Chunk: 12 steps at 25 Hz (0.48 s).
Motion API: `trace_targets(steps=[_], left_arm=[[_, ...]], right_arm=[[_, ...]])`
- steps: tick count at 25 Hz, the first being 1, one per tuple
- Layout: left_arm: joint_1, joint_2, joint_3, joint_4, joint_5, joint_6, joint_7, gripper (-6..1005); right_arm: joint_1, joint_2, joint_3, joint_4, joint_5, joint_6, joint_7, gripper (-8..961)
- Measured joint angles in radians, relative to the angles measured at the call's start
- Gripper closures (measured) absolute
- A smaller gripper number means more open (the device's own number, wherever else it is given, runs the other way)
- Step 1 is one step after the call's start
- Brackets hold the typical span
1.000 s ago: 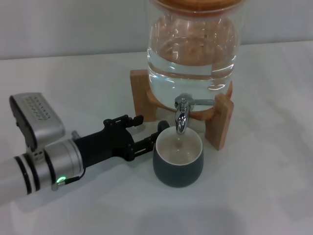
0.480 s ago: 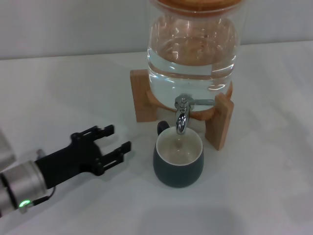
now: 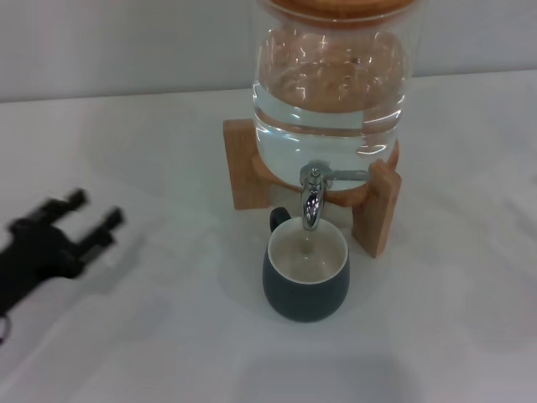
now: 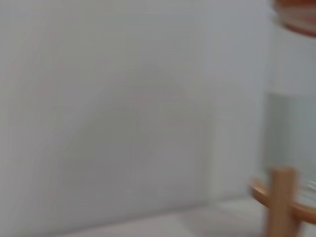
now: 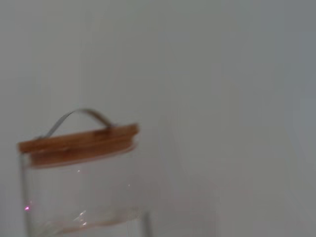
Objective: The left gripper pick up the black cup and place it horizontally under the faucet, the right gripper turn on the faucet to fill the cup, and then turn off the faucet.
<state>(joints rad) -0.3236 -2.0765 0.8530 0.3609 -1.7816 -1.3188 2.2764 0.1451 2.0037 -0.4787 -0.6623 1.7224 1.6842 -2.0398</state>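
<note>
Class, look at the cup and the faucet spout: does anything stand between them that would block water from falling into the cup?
Nothing visible does. The black cup stands upright directly under the faucet spout, mouth open, with only air between them.

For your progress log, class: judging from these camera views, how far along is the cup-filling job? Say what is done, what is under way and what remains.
Done: the black cup stands upright on the table right under the faucet, released. Under way: the left gripper, open and empty, is off at the table's left edge, well clear of the cup. Left: no stream shows at the faucet, and the right gripper is not in view, so opening the lever, filling and closing it all remain.
</note>
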Motion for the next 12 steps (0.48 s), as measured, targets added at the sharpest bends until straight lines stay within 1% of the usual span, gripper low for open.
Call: trace_targets(steps=[2, 3, 7, 11, 12], left_arm=[[0.036, 0.006, -0.015, 0.018, -0.075, -0.003, 0.0, 341], [0.036, 0.006, -0.015, 0.018, -0.075, -0.003, 0.0, 341], [0.062, 0.009, -0.072, 0.022, -0.1, -0.022, -0.003, 342], [0.08, 0.01, -0.128, 0.039, -0.102, -0.044, -0.016, 343], [0.085, 0.01, -0.137, 0.043, -0.103, -0.045, -0.022, 343]], right_arm=[[0.007, 0.001, -0.003, -0.153, -0.116, 0.022, 0.172, 233], [0.007, 0.001, -0.003, -0.153, -0.116, 0.022, 0.172, 233], [0.008, 0.001, -0.065, -0.307, -0.173, 0.056, 0.317, 233], [0.004, 0.0, -0.18, -0.453, -0.211, 0.062, 0.432, 232], [0.005, 0.0, -0.2, -0.472, -0.215, 0.065, 0.446, 208]])
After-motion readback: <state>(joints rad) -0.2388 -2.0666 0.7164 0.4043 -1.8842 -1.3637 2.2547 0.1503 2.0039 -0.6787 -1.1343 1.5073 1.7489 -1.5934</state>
